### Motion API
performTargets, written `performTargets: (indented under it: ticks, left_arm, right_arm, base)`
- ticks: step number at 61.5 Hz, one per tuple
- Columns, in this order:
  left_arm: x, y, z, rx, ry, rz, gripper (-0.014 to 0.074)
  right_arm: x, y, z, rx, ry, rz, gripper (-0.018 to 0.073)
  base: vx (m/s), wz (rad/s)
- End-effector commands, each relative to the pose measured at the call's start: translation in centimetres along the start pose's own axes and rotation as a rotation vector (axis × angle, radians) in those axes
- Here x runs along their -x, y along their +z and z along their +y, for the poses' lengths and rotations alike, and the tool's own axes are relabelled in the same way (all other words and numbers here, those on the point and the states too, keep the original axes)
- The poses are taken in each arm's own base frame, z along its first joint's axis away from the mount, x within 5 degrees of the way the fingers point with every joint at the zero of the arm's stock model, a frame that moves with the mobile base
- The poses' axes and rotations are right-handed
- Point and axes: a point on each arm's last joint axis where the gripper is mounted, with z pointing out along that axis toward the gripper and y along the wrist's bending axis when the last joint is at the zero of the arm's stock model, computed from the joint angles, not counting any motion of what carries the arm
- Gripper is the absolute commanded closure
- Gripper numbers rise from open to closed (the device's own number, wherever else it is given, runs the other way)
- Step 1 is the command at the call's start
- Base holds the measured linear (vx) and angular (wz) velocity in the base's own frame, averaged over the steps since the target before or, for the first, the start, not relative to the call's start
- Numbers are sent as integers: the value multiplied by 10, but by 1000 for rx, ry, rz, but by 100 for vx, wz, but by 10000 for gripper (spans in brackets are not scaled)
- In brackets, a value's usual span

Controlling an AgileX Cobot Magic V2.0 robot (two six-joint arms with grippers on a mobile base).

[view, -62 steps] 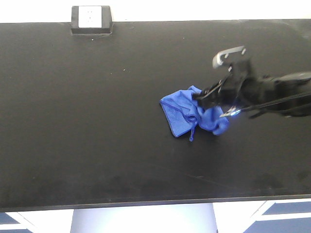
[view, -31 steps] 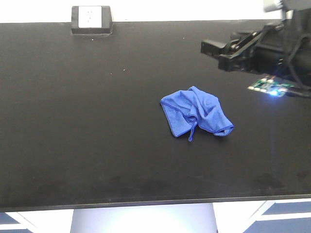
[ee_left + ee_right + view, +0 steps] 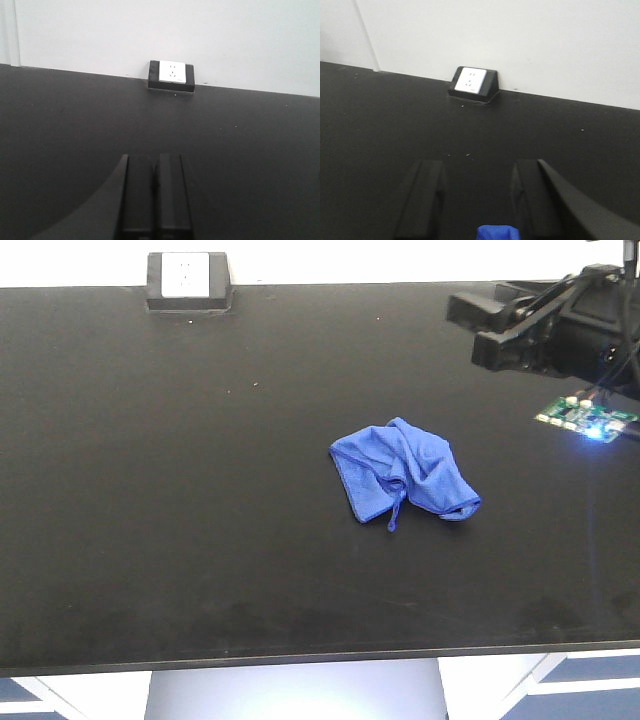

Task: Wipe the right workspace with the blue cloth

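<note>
Exterior front-facing view, near edge: you see the front lip of the right workspace (image 3: 200, 570), a wide matte black countertop, with white cabinet fronts (image 3: 500, 690) below it
Blue cloth (image 3: 405, 480): it lies crumpled near the middle of the countertop, its loop tag hanging toward you, nothing touching it
Right gripper (image 3: 490, 328): raised at the far right, well apart from the cloth, a lit green circuit board (image 3: 585, 420) under the arm
Right jaws: your right wrist view shows the fingers (image 3: 422, 200) spread wide with bare countertop between them; a blue scrap of cloth (image 3: 497, 234) peeks in at the bottom edge
Left gripper (image 3: 152, 200): your left wrist view shows its fingers pressed together, holding nothing
Far edge: a black box with a white socket face (image 3: 187, 280) sits against the white wall (image 3: 200, 35)
Obstructions: nothing stands between either gripper and the cloth
</note>
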Motion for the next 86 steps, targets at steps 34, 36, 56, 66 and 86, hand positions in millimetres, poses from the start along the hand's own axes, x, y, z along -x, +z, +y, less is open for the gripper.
performTargets:
  ticks: [34, 36, 56, 66, 86]
  left_arm:
    - [-2, 1, 0, -14, -15, -64, 602]
    - [-2, 1, 0, -14, -15, -64, 602]
    - [-2, 1, 0, -14, -15, -64, 602]
    - [-2, 1, 0, -14, -15, -64, 602]
    - [-2, 0, 0, -14, -15, -64, 602]
  right_arm:
    - [-44, -92, -5, -343, -8, -60, 565]
    - [-51, -98, -6, -362, -21, -105, 565]
    - [-132, -149, -11, -589, -123, -273, 564]
    - [-162, -156, -6, -599, -159, -296, 564]
    - [-206, -157, -4, -593, -127, -229, 564]
  base:
    - [0, 0]
    - [0, 0]
    - [0, 0]
    - [0, 0]
    - [0, 0]
